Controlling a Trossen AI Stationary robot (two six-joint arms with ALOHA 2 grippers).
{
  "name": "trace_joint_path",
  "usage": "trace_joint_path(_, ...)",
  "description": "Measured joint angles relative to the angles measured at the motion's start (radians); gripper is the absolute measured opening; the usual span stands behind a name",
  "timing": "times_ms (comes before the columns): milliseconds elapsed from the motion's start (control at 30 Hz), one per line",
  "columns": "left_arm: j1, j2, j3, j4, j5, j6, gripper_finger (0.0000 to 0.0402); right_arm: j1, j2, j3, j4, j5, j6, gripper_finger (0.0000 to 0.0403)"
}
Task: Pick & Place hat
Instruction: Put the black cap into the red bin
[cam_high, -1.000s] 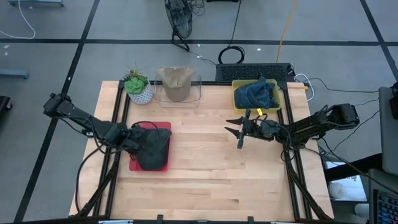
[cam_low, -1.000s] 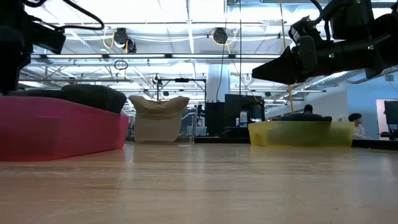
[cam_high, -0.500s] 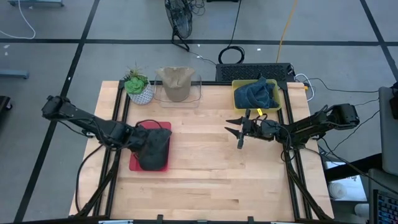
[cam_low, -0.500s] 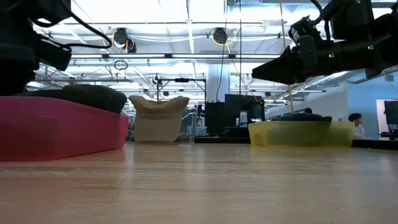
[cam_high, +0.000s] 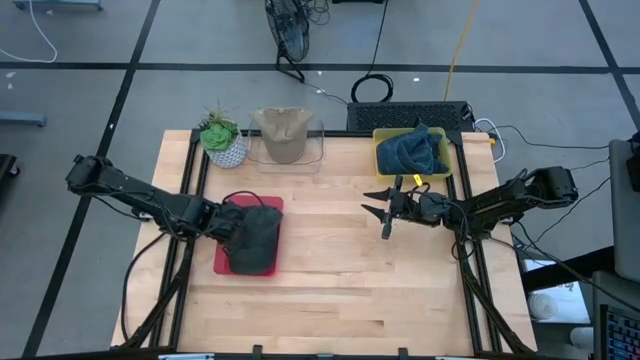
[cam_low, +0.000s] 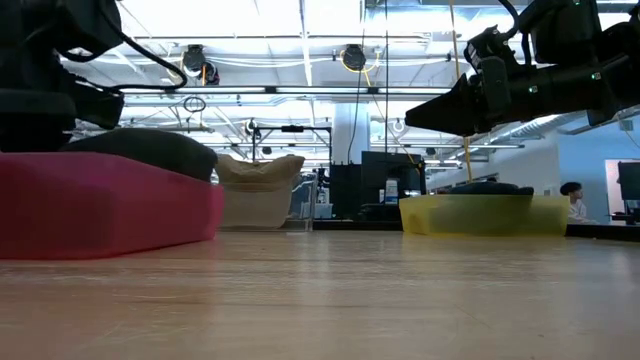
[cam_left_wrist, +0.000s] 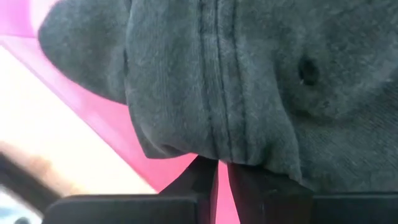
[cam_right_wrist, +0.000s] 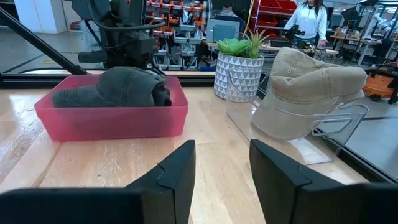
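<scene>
No writing is legible. The left pincer (cam_high: 222, 222) pinches the grey hat (cam_high: 252, 238) lying in the red bin (cam_high: 272, 205) on the worktop (cam_high: 330, 290). The right pincer (cam_high: 380, 212) hangs wide, mid-worktop; its wrist view shows a person (cam_right_wrist: 311, 18).

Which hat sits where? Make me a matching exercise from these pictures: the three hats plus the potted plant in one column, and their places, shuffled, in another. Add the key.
Column 1
1. dark grey hat
2. tan hat
3. blue hat
4. potted plant

Column 2
A. in the yellow bin
B. on the bare table at its far left corner
C. in the red bin, with the left tool at its edge
D. in the clear bin

Pairs: 1-C, 2-D, 3-A, 4-B

The right tool hangs open over the table's middle.
</scene>
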Motion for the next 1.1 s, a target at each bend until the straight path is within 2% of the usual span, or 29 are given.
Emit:
trace_joint_path(167, 0.0, -0.001, 0.074, -0.107, 0.008, 0.024, 0.0046, 0.0, 0.0, 0.0, 0.0, 0.0, 0.0, 0.013)
trace_joint_path(400, 0.0, -0.002, 0.202, -0.244, -0.052, 0.034, 0.0047, 0.0, 0.0, 0.0, 0.0, 0.0, 0.001, 0.013)
trace_joint_path(800, 0.0, -0.002, 0.309, -0.323, -0.149, 0.038, 0.0047, 0.0, 0.0, 0.0, -0.01, 0.0, 0.02, 0.013)
trace_joint_path(867, 0.0, -0.002, 0.329, -0.295, -0.199, 0.073, 0.0046, 0.0, 0.0, 0.0, -0.008, 0.0, 0.021, 0.013)
trace_joint_path(967, 0.0, -0.002, 0.335, -0.139, -0.293, 0.189, 0.0046, 0.0, 0.0, 0.0, 0.0, 0.0, 0.027, 0.013)
trace_joint_path(1100, 0.007, 0.028, 0.299, 0.139, -0.301, 0.418, 0.0046, 0.0, 0.0, 0.0, 0.009, 0.0, 0.033, 0.013)
